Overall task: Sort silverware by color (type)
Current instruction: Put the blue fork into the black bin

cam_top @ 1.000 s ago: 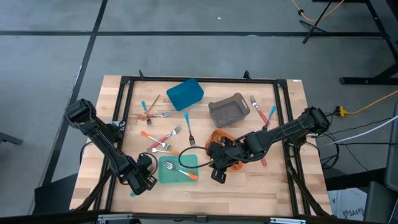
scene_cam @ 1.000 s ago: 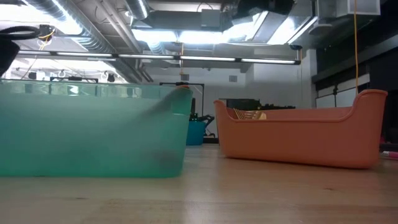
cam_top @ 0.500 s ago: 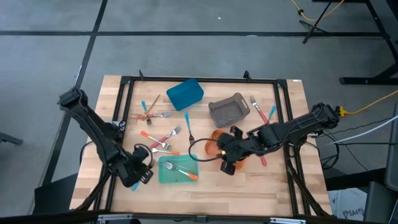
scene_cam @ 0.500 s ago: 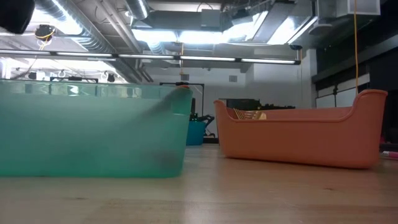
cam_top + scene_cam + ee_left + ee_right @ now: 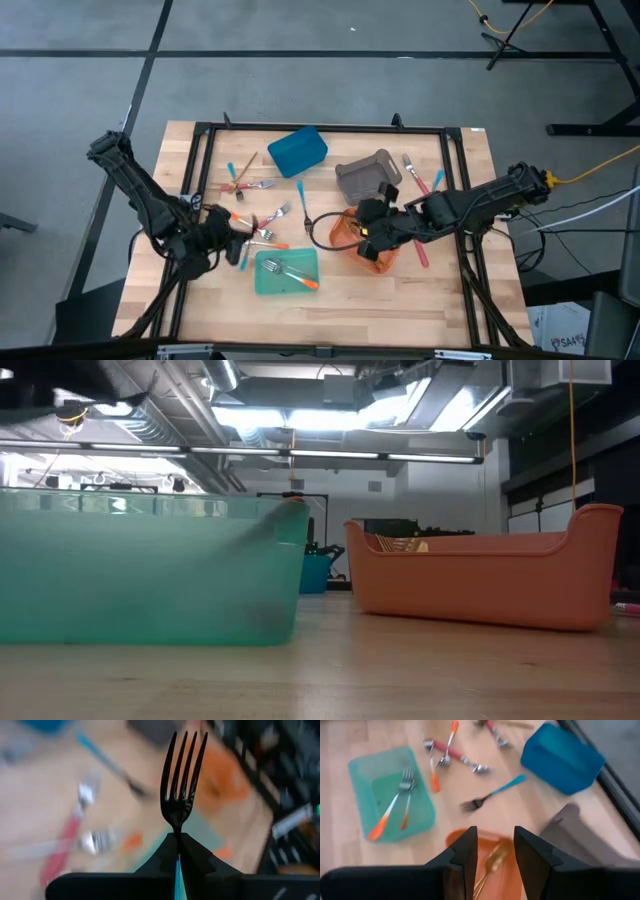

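Right gripper (image 5: 492, 851) empty, fingers apart above orange bin (image 5: 462, 837); gold utensil (image 5: 490, 862) inside

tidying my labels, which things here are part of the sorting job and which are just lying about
Job:
- blue-handled fork in left claw
- orange-handled forks
- gold utensil
- loose forks

Lying about:
- yellow cable
- floor stand
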